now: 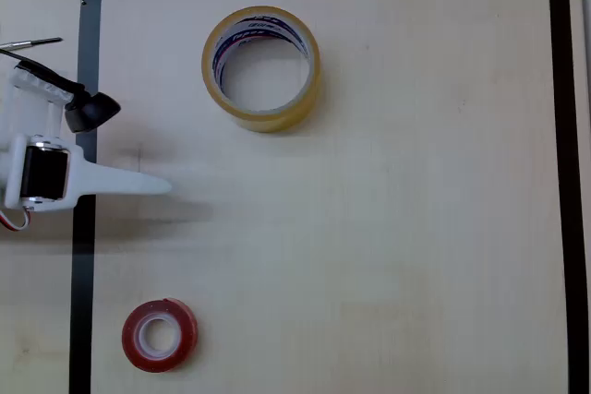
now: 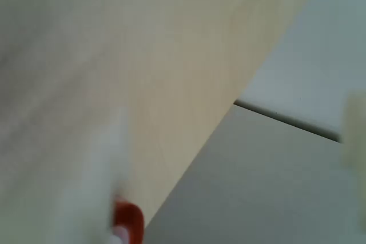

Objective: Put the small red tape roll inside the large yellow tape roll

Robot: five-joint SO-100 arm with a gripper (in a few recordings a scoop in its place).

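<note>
- Lying flat near the lower-left corner of the table (image 1: pixel 416 228) in the overhead view, the small red tape roll (image 1: pixel 159 335) shows its white core; a red sliver (image 2: pixel 128 221) appears at the bottom edge of the blurred wrist view.
- The large yellow tape roll (image 1: pixel 262 68) stands on its flat side toward the upper middle, well apart from the red one, its printed inner core visible.
- A black tape border (image 1: pixel 85 89) frames the work area.
- The white gripper (image 1: pixel 129 182) reaches in over the left border, between the two rolls, holding nothing; how far its jaws are parted cannot be told.
</note>
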